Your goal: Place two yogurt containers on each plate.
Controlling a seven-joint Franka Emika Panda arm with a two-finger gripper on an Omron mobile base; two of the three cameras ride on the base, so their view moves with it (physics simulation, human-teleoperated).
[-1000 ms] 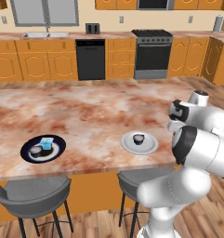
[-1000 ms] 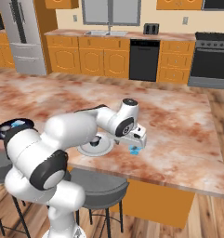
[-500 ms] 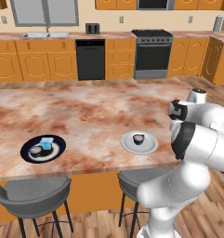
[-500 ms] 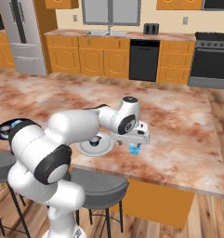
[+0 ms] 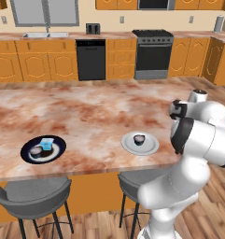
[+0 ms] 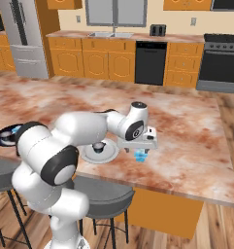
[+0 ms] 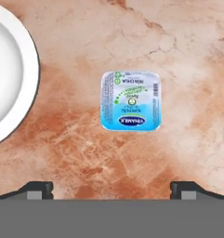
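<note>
Two-finger gripper [image 7: 111, 189] spread wide and empty, poised above small pale blue squarish yogurt cup [image 7: 130, 101] lying flat on marbled counter [image 7: 178, 42], just beside plain light grey plate [image 7: 11, 69]. Off-centre descent risks nudging cup aside or clipping its lid, spoiling the grasp.

Counts at the marble counter [image 5: 86, 107]: two plates, four yogurt cups, two stools.

Two plates sit on it: a dark plate [image 5: 58, 148] toward its left end and a light grey plate [image 5: 151, 145] toward its right. Four yogurt containers show in all: two pale blue squarish ones, with one blue cup [image 5: 47, 143] on the dark plate and the other blue cup [image 7: 130, 101] lying on the counter just beside the grey plate; and two dark round ones, one dark cup [image 5: 36, 151] on the dark plate, the other dark cup [image 5: 139, 138] on the grey plate. Two grey stools, a left stool [image 5: 32, 197] and a right stool [image 5: 137, 179], stand below the counter's near edge.
</note>
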